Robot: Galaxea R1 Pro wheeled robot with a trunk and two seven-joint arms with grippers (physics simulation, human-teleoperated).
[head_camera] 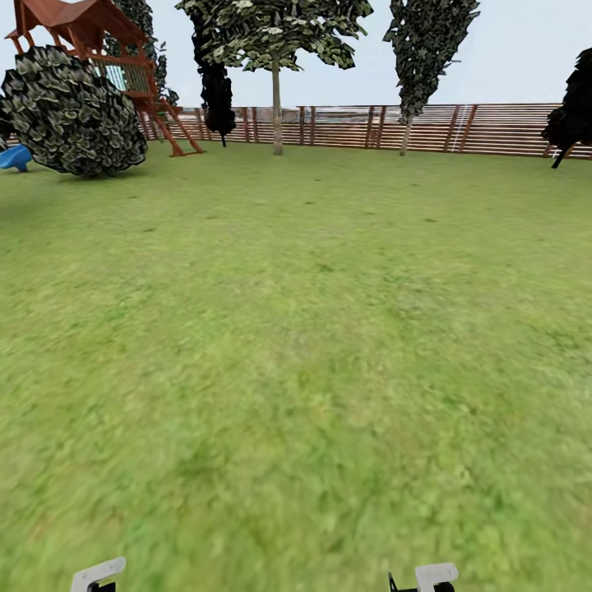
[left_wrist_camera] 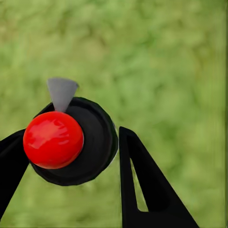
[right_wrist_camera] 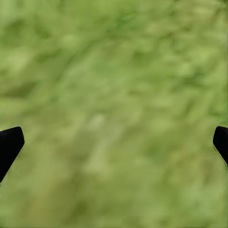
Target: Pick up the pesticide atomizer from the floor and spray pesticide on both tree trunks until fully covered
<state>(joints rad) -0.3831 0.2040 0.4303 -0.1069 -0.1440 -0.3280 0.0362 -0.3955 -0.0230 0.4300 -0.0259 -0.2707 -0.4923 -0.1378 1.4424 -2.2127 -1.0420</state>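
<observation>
In the left wrist view the pesticide atomizer [left_wrist_camera: 90, 142], a black round body with a glossy red knob and a grey nozzle, sits between the black fingers of my left gripper [left_wrist_camera: 72, 135], which is shut on it above the grass. My right gripper [right_wrist_camera: 114, 137] is open, its two dark fingertips [right_wrist_camera: 9, 142] far apart over bare lawn. Far across the lawn in the head view stand two trees with bare pale trunks, one near the middle [head_camera: 277, 115] and one to its right [head_camera: 405, 131], both in front of the fence.
A brown slatted fence [head_camera: 493, 127] closes the far side. At far left are a wooden play tower [head_camera: 107, 49], a large round bush [head_camera: 74, 115] and a blue slide [head_camera: 15, 156]. Dark conifers [head_camera: 215, 94] stand by the fence. Open grass [head_camera: 296, 345] lies ahead.
</observation>
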